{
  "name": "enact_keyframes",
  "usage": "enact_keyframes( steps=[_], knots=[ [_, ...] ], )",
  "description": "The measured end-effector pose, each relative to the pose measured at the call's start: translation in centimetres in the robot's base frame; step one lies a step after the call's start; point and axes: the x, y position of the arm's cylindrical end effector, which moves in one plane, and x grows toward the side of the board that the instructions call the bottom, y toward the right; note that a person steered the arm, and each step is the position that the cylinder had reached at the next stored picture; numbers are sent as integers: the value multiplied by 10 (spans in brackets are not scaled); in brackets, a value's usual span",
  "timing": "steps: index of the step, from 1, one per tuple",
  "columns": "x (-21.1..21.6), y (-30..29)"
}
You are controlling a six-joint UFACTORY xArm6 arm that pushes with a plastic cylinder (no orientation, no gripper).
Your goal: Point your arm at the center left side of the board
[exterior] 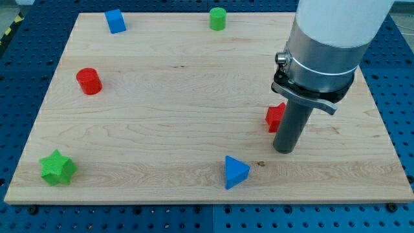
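The wooden board (174, 97) fills most of the camera view. My tip (283, 151) rests on the board at the right, just below a red block (275, 117) that the rod partly hides. A red cylinder (89, 81) stands near the left edge at mid height. A blue cube (116, 21) is at the top left, a green cylinder (218, 18) at the top middle. A green star-shaped block (57, 167) is at the bottom left. A blue triangular block (235, 171) lies at the bottom middle, left of and below my tip.
The arm's white and grey body (326, 39) covers the board's top right part. A blue perforated table (19, 77) surrounds the board on all sides.
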Motion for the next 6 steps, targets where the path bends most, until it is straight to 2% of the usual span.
enact_keyframes(
  steps=[3, 6],
  knots=[
    [9, -46],
    [-1, -143]
  ],
)
